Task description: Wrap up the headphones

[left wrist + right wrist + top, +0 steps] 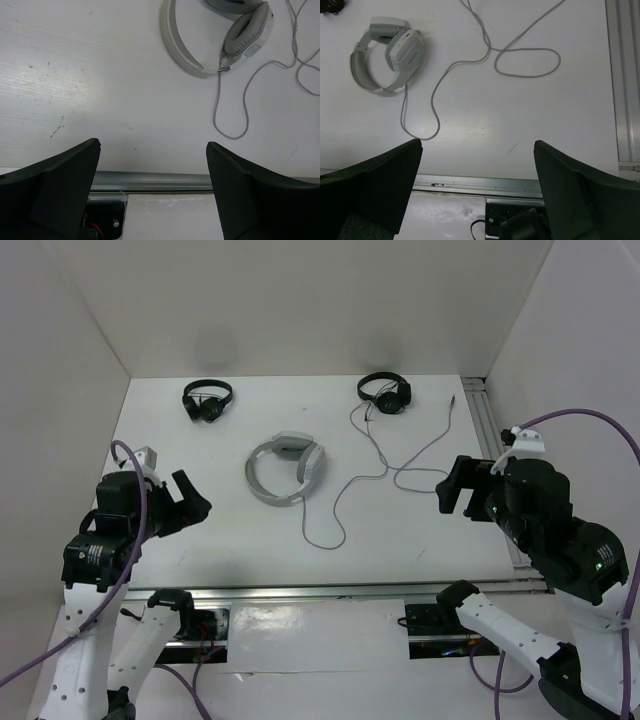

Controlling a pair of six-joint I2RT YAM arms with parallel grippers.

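Note:
The white and light-grey headphones (284,469) lie flat in the middle of the table, earcups folded together; they also show in the left wrist view (220,37) and in the right wrist view (387,60). Their thin grey cable (385,472) runs out of the earcup, loops near the front, then snakes right and back toward the far right corner. My left gripper (192,502) hovers open near the front left, well left of the headphones. My right gripper (450,498) hovers open at the right, beside the cable's loop. Neither gripper holds anything.
Two small black headphones lie at the back, one at the left (207,400) and one right of centre (385,392). A metal rail (495,455) runs along the table's right edge and another along the front (330,590). White walls close in the back and sides.

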